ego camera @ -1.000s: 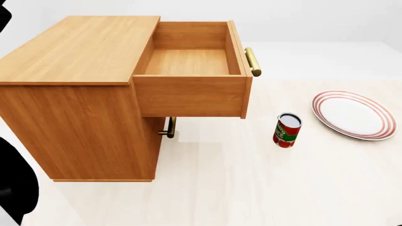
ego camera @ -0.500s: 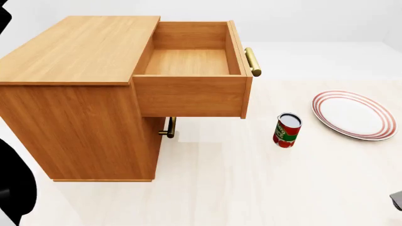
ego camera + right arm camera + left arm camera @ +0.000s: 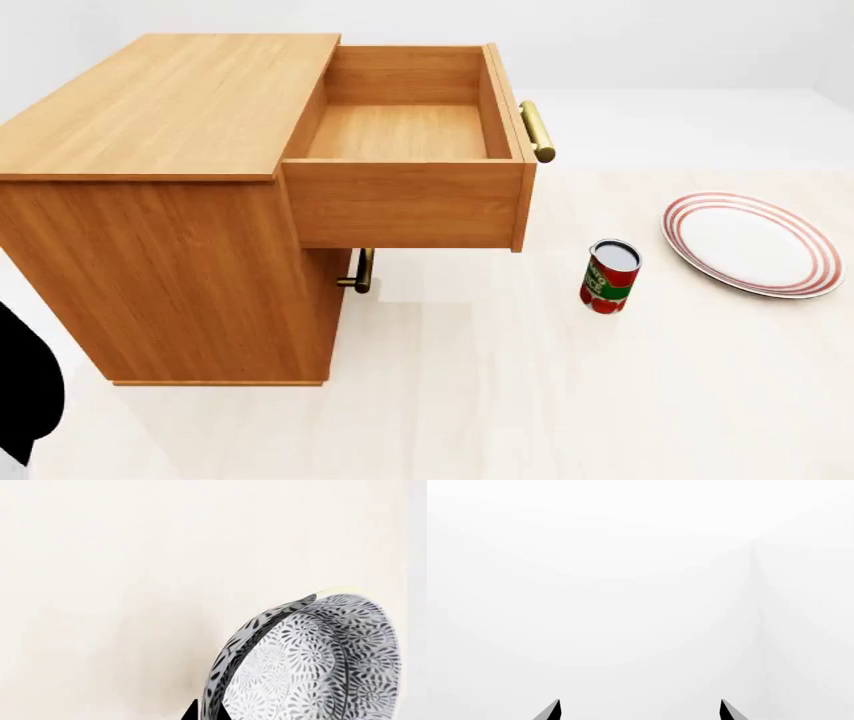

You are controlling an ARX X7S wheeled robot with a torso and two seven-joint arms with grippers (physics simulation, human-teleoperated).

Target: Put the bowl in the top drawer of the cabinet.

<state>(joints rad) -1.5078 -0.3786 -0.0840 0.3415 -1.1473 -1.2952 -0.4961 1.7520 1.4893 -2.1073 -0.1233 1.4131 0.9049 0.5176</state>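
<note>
In the right wrist view, the speckled blue-grey bowl [image 3: 313,660] hangs tilted on edge over the pale floor. My right gripper [image 3: 207,714] is shut on the bowl's rim, with one dark fingertip on each side of it. Neither the bowl nor the right gripper shows in the head view. The orange-brown cabinet [image 3: 160,200] stands at the left, and its top drawer [image 3: 400,130] is pulled out and empty. My left gripper [image 3: 640,711] is open and faces blank white, with nothing between its fingertips.
The lower drawer's brass handle [image 3: 358,270] shows under the open drawer. A red can [image 3: 610,277] stands to the right of the cabinet. A red-rimmed white plate [image 3: 751,245] lies farther right. A black part of my left arm [image 3: 27,400] sits at the lower left edge.
The black left arm at the lower left has moved farther left in the head view. A grey piece seen at the right edge half a second ago is gone.
</note>
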